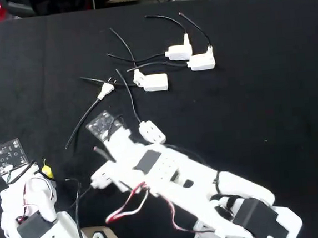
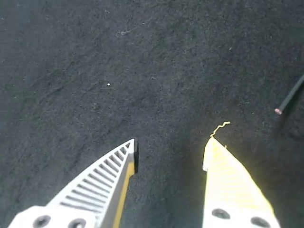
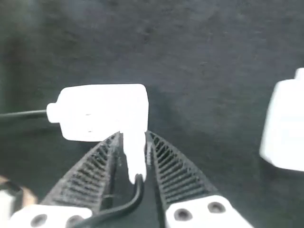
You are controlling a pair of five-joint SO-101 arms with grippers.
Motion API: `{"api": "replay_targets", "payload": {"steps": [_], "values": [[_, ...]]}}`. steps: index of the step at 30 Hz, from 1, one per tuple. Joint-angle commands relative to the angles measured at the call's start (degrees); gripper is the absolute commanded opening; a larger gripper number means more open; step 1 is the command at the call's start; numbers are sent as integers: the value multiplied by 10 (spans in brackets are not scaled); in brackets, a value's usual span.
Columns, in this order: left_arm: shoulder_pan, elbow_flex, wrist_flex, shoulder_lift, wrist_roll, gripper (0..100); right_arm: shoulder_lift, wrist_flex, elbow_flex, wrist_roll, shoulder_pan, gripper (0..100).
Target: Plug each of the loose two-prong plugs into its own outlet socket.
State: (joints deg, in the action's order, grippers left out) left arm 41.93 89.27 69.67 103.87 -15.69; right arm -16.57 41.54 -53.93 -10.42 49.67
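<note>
Right wrist view: the right gripper (image 3: pixel 133 138) is clenched on a white plug (image 3: pixel 135 161), which seems to be pressed against a white socket (image 3: pixel 102 111). The left gripper (image 2: pixel 171 142) hangs with its jaws spread over the black table (image 2: pixel 95 71), near left. A loose plug (image 1: pixel 105 91) lies farther off, just left of another socket (image 1: pixel 154 82).

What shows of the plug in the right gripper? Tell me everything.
The plug is a narrow white body that looks like plastic, clamped between the ribbed fingers of the right gripper. A black cord leaves its rear end and bends away between the fingers. Its front end meets the side of a white outlet socket lying on the black table; the prongs are hidden, so how deep it sits cannot be told.
</note>
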Motion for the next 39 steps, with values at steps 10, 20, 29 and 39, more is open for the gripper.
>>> {"api": "replay_targets", "payload": {"steps": [10, 20, 29, 39], "values": [[3, 0, -11, 2, -12, 234, -78, -38, -40, 88, -178, 11], [-15, 1, -10, 2, -30, 234, -186, -132, -147, 149, -261, 11], [-15, 1, -9, 2, -32, 234, -226, -322, -237, 180, -265, 11], [-15, 1, -9, 2, -32, 234, -225, -374, -182, 175, -361, 11]]}}
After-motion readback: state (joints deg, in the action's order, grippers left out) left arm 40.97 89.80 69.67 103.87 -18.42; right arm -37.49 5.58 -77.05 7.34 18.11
